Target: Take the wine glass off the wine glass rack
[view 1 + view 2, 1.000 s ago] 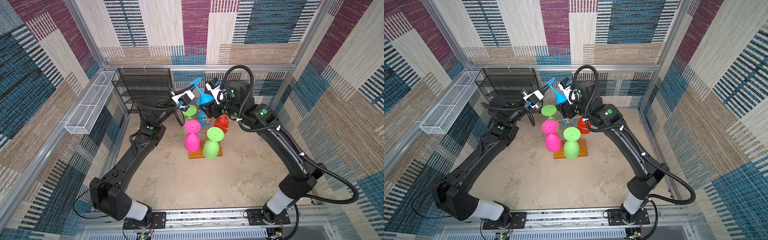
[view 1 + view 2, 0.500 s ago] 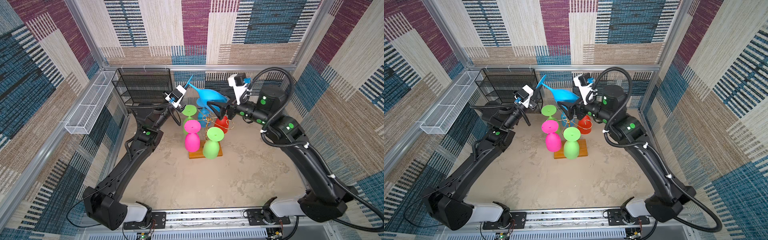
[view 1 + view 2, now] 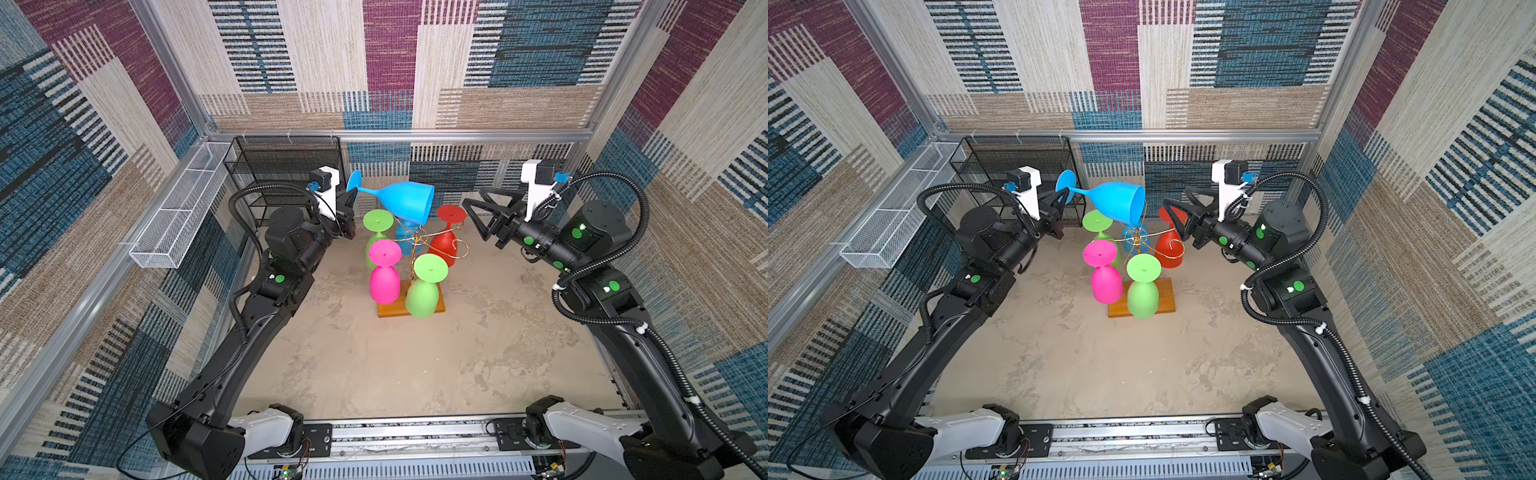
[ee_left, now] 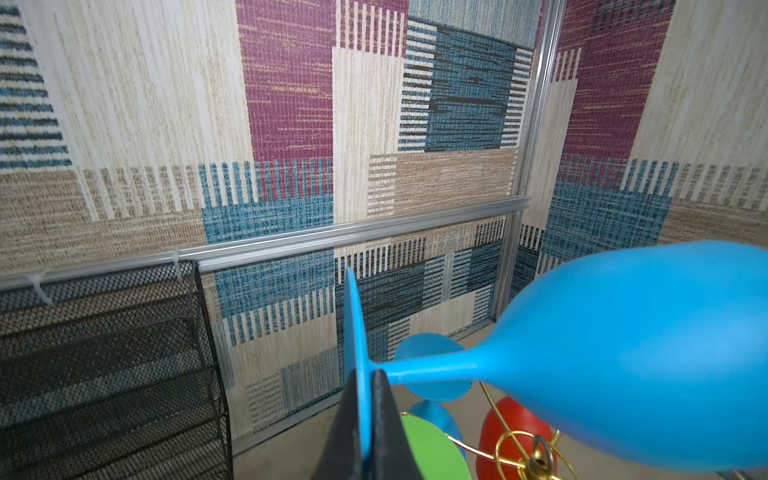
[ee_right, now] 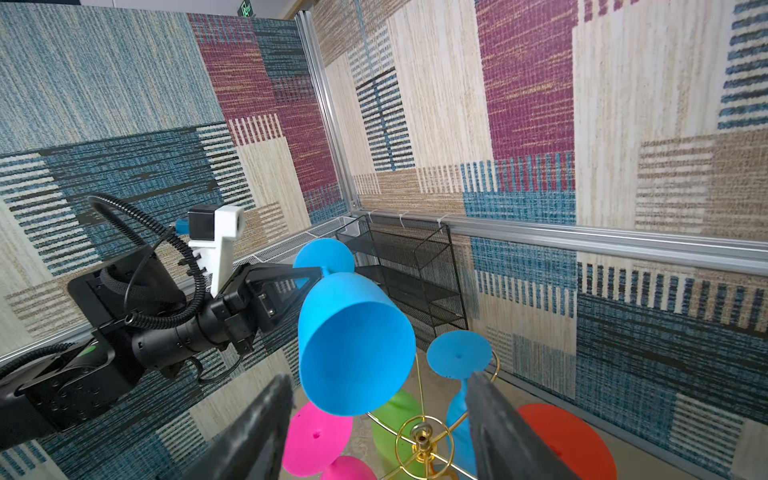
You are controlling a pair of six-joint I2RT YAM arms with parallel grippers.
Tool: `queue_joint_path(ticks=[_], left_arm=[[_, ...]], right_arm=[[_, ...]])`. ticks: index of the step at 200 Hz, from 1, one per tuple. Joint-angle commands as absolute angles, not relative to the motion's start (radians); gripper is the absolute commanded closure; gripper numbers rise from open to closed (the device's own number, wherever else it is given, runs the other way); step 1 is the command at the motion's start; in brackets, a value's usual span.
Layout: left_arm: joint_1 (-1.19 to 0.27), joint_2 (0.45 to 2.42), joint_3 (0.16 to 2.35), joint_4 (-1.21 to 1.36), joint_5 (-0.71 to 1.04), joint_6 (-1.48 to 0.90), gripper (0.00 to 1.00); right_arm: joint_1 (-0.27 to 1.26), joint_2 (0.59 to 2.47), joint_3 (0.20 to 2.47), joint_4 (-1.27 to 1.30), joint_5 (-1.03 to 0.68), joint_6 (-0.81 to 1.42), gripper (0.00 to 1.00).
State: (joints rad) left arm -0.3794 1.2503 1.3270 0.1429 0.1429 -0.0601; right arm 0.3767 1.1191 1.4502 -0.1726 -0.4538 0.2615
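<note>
Now we see the left tool [image 3: 348, 198] clamped on the foot of the blue wine glass [image 3: 405, 203], which lies sideways, its bowl reaching away from the tool over the top of the wine glass rack [image 3: 415, 243]. Facing the bowl's mouth, the right tool [image 3: 472, 196] stands with jaws apart, clear of it.

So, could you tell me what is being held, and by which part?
The left gripper holds the blue wine glass, jaws pinched on the rim of its round foot; the right gripper holds nothing.
</note>
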Motion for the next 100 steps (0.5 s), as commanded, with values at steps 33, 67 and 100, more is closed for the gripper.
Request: queue_joint_path(ticks=[33,67,100], left_arm=[[-0.369,1.234,1.321,0.132,0.215,-0.192,1.00],[-0.368,1.234,1.323,0.129,0.228,-0.199,1.00],[-0.367,1.232,1.319,0.136,0.232,-0.207,1.00]], right_arm=[[0.367,1.202,1.501,-0.179,-0.549,0.326,0.43],[0.367,1.265,1.528,-0.176,-0.588,0.338,0.46],[0.367,1.301,1.533,-0.149,-0.624,0.356,0.50]])
